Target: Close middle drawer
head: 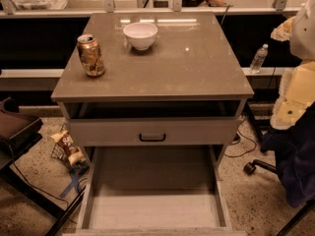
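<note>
The middle drawer (152, 205) is pulled far out toward me. Its pale wood-grain floor is bare, and its front panel lies along the bottom edge of the view. Above it, the top drawer (197, 131) has a flat grey-beige front and a small dark loop handle (152, 137); it stands out a little from the cabinet. The lowest drawer is hidden. My arm (298, 87), white and pale yellow, is at the right edge, beside the cabinet. My gripper (284, 29) is up at the top right, higher than the cabinet top and well away from the drawers.
On the cabinet top (197, 68) stand a soda can (90, 55) at the left and a white bowl (140, 35) at the back. A water bottle (258, 58) stands behind right. A snack bag (68, 149) lies on the floor left. An office chair (290, 166) is at the right, dark furniture (17, 132) at the left.
</note>
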You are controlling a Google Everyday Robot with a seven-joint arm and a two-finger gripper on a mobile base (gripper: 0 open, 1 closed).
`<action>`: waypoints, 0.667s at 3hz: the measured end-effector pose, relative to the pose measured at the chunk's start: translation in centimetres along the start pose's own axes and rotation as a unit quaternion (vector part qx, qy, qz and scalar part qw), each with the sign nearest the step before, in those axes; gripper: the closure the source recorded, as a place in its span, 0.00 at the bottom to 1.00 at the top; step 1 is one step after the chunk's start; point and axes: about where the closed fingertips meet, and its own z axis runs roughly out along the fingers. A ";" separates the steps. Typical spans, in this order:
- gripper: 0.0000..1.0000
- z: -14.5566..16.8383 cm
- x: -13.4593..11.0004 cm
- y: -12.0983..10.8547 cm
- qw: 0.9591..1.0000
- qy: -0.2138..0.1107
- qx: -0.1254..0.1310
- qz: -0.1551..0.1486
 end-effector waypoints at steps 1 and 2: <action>0.00 0.1 0.1 -0.2 1.000 0.000 0.005 0.000; 0.00 1.1 0.8 -0.8 1.000 0.000 0.016 0.004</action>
